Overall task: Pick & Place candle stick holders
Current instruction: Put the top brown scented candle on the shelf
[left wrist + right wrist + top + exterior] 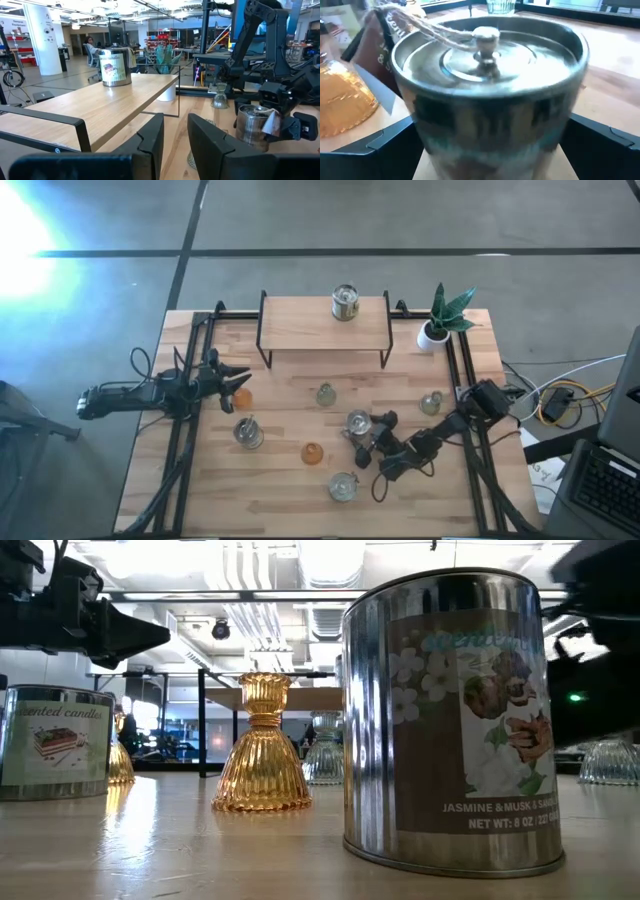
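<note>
- Front of counter (270, 510): a tin (343, 485), with an orange holder (312, 452) just behind it, standing free.
- Mid-counter: right pincer (362, 428) is wide, its fingers either side of a tagged tin (487, 80). I can't tell whether they touch it.
- Further back: two clear holders (325, 394) (431, 402), well apart.
- Left side: left pincer (175, 130) is narrow and holds nothing, over a second orange holder (238, 393).
- Far: a shelf (300, 330) carrying another tin (345, 302).
</note>
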